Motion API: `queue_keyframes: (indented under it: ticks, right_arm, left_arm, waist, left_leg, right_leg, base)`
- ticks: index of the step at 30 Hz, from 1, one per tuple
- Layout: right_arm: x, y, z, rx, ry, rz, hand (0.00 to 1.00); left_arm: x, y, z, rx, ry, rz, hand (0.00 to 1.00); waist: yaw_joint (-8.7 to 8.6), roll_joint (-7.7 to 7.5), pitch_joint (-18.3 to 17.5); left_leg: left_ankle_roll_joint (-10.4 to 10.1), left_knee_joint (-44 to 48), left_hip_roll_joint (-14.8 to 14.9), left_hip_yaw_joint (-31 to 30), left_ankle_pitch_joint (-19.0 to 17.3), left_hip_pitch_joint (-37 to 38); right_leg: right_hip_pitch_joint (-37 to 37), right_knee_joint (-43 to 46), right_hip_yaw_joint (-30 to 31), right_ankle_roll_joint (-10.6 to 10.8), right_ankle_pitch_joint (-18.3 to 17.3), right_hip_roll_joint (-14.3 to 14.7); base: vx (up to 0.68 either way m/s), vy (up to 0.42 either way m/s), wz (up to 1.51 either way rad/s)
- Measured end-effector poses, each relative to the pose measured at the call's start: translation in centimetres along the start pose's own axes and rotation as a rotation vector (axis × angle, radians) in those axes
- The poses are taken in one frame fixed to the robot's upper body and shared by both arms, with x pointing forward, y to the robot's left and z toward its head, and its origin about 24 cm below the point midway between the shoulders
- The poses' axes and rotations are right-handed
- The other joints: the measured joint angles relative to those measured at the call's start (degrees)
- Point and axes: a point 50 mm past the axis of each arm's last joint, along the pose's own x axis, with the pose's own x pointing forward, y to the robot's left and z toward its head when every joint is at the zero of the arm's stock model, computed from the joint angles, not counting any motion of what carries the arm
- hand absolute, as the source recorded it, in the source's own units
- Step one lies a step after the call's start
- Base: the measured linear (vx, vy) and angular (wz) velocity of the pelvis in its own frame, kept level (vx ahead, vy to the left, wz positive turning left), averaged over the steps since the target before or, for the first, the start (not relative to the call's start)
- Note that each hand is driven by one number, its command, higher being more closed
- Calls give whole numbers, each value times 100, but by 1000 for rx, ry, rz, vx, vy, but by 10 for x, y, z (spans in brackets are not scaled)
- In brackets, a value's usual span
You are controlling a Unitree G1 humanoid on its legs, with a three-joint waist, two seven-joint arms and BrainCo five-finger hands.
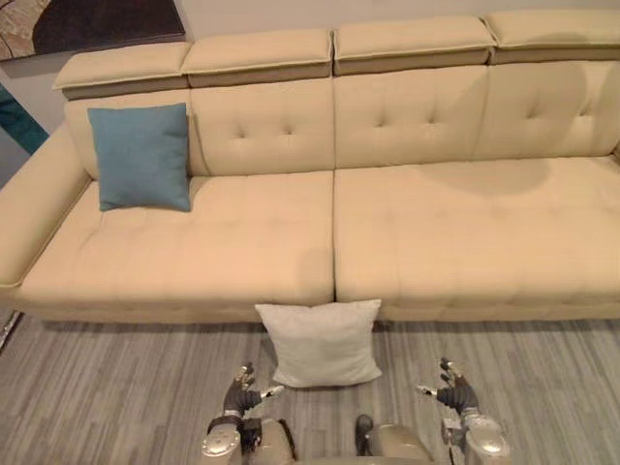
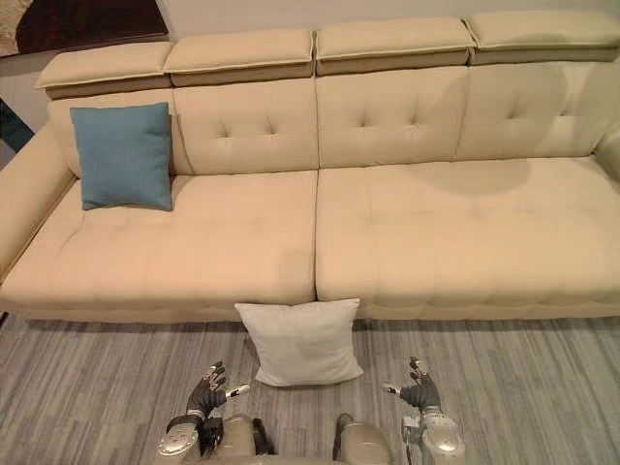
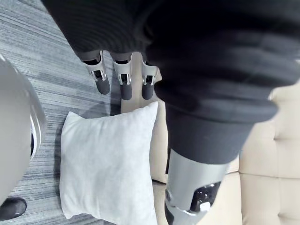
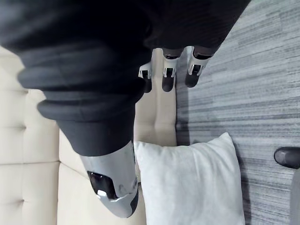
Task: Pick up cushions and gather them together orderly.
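Both of my hands hang low over the floor, the left hand and the right hand well apart from each other. Each has its fingers loosely spread and nothing in its grasp. The wrist views bear that out: the left fingers and the right fingers reach out straight, with only flooring, sofa front and the white cushion past them. The white cushion sits between the two hands and just ahead of them. It is on the floor, propped against the front of the sofa where the two seat sections meet, and neither hand touches it. The blue cushion is far ahead of my left hand and off to its outer side, upright against the sofa back near the armrest. I judge the task barely begun: the cushions are well apart, nothing has been lifted, and the white one has yet to be picked up and set beside the blue one. Nothing lies between my hands and the white cushion, and the seat from there across to the blue one is bare.
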Motion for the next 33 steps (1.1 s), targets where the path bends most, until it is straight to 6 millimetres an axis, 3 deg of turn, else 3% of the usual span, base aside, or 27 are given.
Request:
queue_keyframes:
  ticks: [1, 2, 5, 8, 10, 15, 21, 23, 24, 26, 27, 28, 29, 30, 33]
  right_arm:
    - [0, -2, 1, -4, -2, -4, 0]
    - [1, 5, 0, 12, 3, 5, 0]
    - [2, 11, 3, 18, -9, 20, 0]
    - [11, 15, 21, 17, -63, 17, 0]
    - [18, 19, 39, 17, -122, 17, 0]
    - [32, 27, 92, 29, -283, 9, 0]
    - [49, 29, 176, 99, -474, -19, 0]
    - [53, 31, 223, 137, -563, -24, 0]
    - [52, 31, 238, 141, -596, -22, 0]
    - [42, 35, 296, 149, -734, -17, 0]
    - [39, 36, 308, 153, -763, -17, 0]
    - [28, 39, 339, 163, -843, -13, 0]
    - [24, 39, 350, 168, -870, -12, 0]
    - [11, 43, 375, 172, -941, -1, 0]
    - [-4, 48, 401, 187, -1013, 12, 0]
  left_arm:
    - [-1, -2, -2, -7, 7, -3, 0]
    - [2, 0, 1, 2, 4, 2, 0]
    - [7, 0, 11, 10, -24, -1, 0]
    - [13, 1, 24, 17, -62, 14, 0]
    - [21, 6, 44, 21, -115, 27, 0]
    - [37, 16, 109, -15, -301, 75, 0]
    - [43, 35, 191, -249, -517, 174, 0]
    - [41, 47, 234, -354, -616, 209, 0]
    - [39, 49, 246, -374, -647, 214, 0]
    - [29, 53, 291, -427, -765, 207, 0]
    - [26, 52, 301, -432, -791, 200, 0]
    - [20, 48, 320, -442, -840, 178, 0]
    - [19, 45, 327, -445, -855, 168, 0]
    - [13, 37, 343, -456, -890, 139, 0]
    - [4, 20, 366, -434, -947, 80, 0]
  waist:
    - [-13, 132, -13]
    - [-7, 14, 48]
    - [-5, -222, 122]
    - [5, -210, 208]
    - [50, -186, 429]
    - [146, -249, 932]
    - [134, -250, 1349]
    - [143, -255, 1539]
    - [142, -253, 1610]
    - [147, -246, 1704]
    - [145, -248, 1747]
    - [146, -234, 1827]
    - [148, -236, 1844]
    - [133, -234, 1908]
    - [132, -230, 1919]
  left_leg:
    - [89, -446, -40, -46, 703, 69]
    - [230, -433, -125, 16, 617, 162]
    - [354, -457, -428, 153, 432, 196]
    - [484, 126, -484, 265, 108, -251]
    - [529, 621, -395, 270, -149, -580]
    - [633, 1588, -189, 248, -533, -1721]
    - [742, 2645, 69, 105, -690, -3586]
    - [751, 3057, 189, 66, -682, -4352]
    - [754, 3160, 220, 60, -680, -4520]
    - [800, 3532, 334, 18, -651, -5349]
    - [814, 3611, 357, 15, -642, -5507]
    - [830, 3797, 395, -25, -633, -5871]
    - [838, 3871, 418, -28, -628, -6002]
    - [871, 4046, 449, -52, -608, -6328]
    - [894, 4275, 469, -98, -592, -6768]
  right_leg:
    - [-36, 163, 20, 117, -160, 70]
    - [-57, 382, 161, 175, -334, -34]
    - [-210, 665, 298, 354, -603, -349]
    - [-603, 1009, 387, 465, -703, -481]
    - [-860, 1293, 474, 491, -773, -482]
    - [-1940, 2075, 488, 478, -991, -445]
    - [-3713, 2969, 557, 458, -1129, -285]
    - [-4505, 3437, 568, 445, -1136, -228]
    - [-4681, 3550, 581, 445, -1136, -206]
    - [-5545, 3983, 615, 442, -1137, -131]
    - [-5708, 4084, 620, 442, -1138, -119]
    - [-6080, 4283, 638, 439, -1140, -80]
    - [-6225, 4367, 636, 430, -1145, -74]
    - [-6571, 4593, 633, 417, -1158, -71]
    - [-7036, 4905, 636, 410, -1185, -73]
  base:
    - [362, 228, -31]
    - [266, 190, -19]
    - [179, 166, -8]
    - [79, 126, -10]
    - [5, 107, -9]
    - [-91, 42, -2]
    - [-149, 24, -4]
    - [-122, -35, -3]
    - [-124, -41, -9]
    - [-137, -41, -7]
    - [-159, -54, -2]
    - [-126, -50, -3]
    - [-152, -60, -1]
    - [-114, -47, 3]
    - [-96, -35, 6]
